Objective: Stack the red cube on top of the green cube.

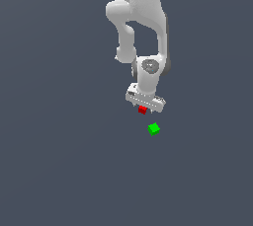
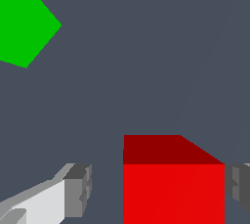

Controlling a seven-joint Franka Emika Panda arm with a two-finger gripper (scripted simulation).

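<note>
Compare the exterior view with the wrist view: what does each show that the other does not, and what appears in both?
Only the exterior view shows the white arm reaching down and how the cubes lie apart on the floor.

Only the wrist view shows the fingers up close: one sits at the red cube's side, while a gap separates the other from it.

Both show the red cube at the gripper, the green cube lying apart from it, and the plain grey floor.

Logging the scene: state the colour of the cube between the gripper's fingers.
Bright red. The red cube shows best in the wrist view, between the gripper's fingers.
</note>
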